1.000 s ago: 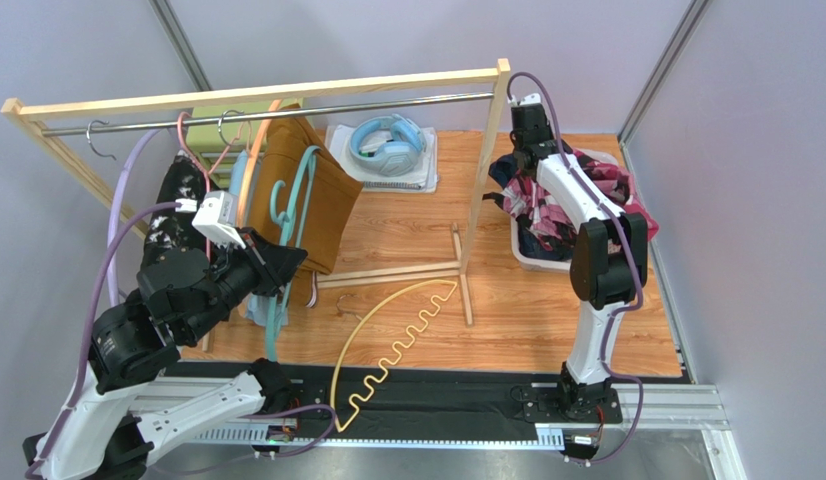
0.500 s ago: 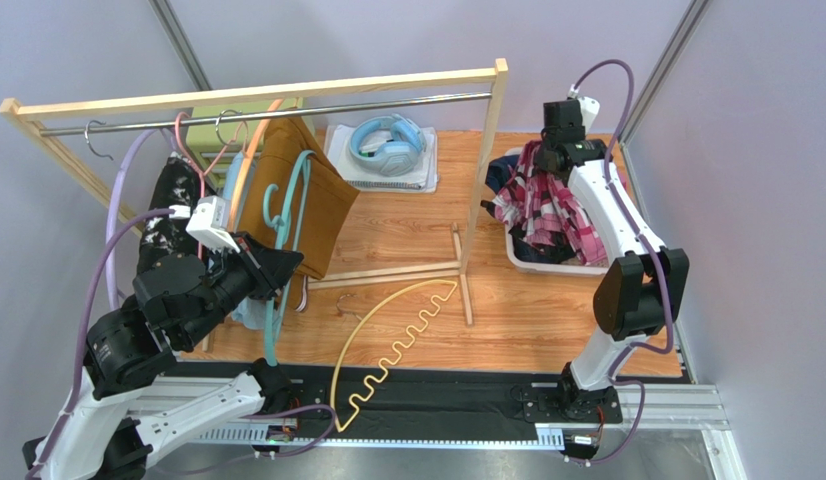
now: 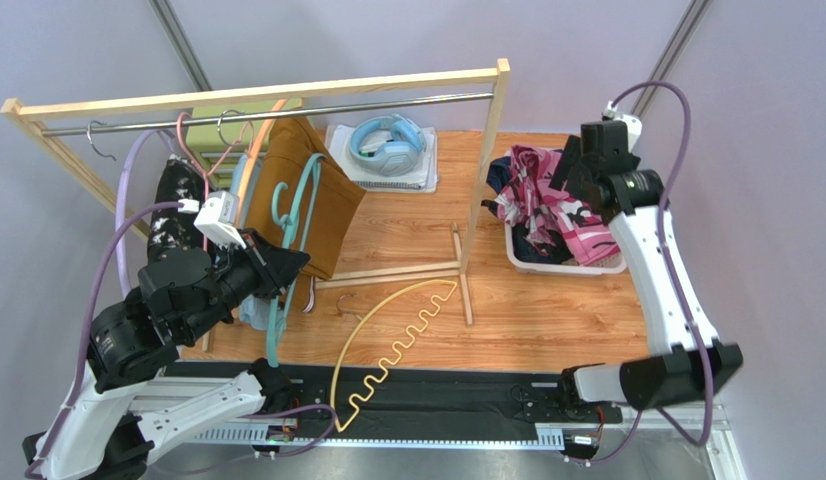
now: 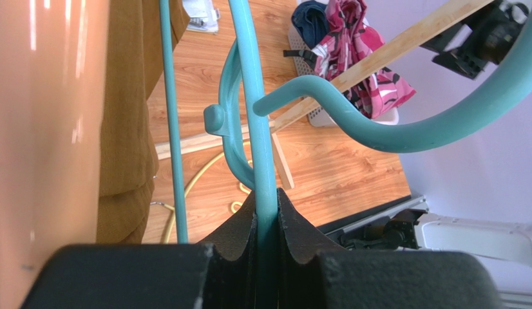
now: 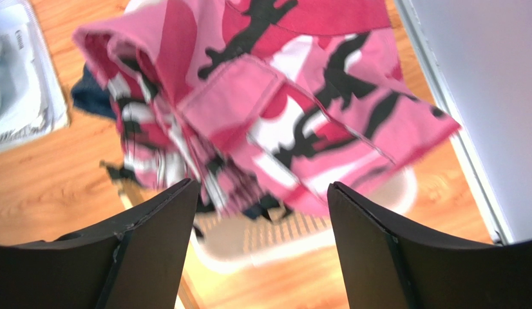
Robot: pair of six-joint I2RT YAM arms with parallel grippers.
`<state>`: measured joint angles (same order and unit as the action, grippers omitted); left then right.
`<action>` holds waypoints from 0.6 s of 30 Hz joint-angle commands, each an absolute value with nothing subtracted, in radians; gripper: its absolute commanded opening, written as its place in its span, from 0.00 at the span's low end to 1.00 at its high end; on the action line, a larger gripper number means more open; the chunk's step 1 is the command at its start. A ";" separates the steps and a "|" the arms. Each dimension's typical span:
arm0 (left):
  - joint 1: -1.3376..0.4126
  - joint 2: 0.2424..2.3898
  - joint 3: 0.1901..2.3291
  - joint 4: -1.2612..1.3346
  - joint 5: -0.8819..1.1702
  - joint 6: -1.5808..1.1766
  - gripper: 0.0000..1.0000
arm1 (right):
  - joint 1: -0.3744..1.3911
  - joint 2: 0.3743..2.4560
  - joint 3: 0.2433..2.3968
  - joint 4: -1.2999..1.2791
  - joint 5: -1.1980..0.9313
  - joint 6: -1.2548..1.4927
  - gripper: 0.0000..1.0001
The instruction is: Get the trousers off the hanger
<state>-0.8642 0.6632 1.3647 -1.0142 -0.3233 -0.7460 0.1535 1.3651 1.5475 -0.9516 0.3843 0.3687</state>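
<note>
Mustard-brown trousers (image 3: 312, 195) hang long axis down from the wooden rack (image 3: 257, 95) on the left of the tabletop (image 3: 547, 320), with black speckled trousers (image 3: 175, 210) beside them. Bare wood separates the rack's foot from the white basket (image 3: 572, 266) at the right edge, where pink trousers (image 3: 552, 205) lie crumpled over navy trousers (image 3: 502, 172). The left claw (image 4: 266, 209) is clamped on a teal hanger (image 4: 252, 96), whose shaft runs straight out between its fingers. The right claw (image 5: 262, 187) hovers above the pink heap, spread wide and holding nothing.
</note>
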 commanded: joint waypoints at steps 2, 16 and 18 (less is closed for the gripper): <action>-0.862 0.689 1.405 -0.991 -0.278 -0.752 0.00 | 0.241 1.096 1.408 -1.071 0.367 0.362 0.79; -0.862 0.692 1.387 -0.959 -0.238 -0.784 0.00 | 1.089 0.986 1.354 -1.192 0.459 0.626 0.79; -0.862 0.684 1.388 -0.957 -0.252 -0.790 0.00 | 1.235 1.053 1.391 -1.148 0.480 0.629 0.79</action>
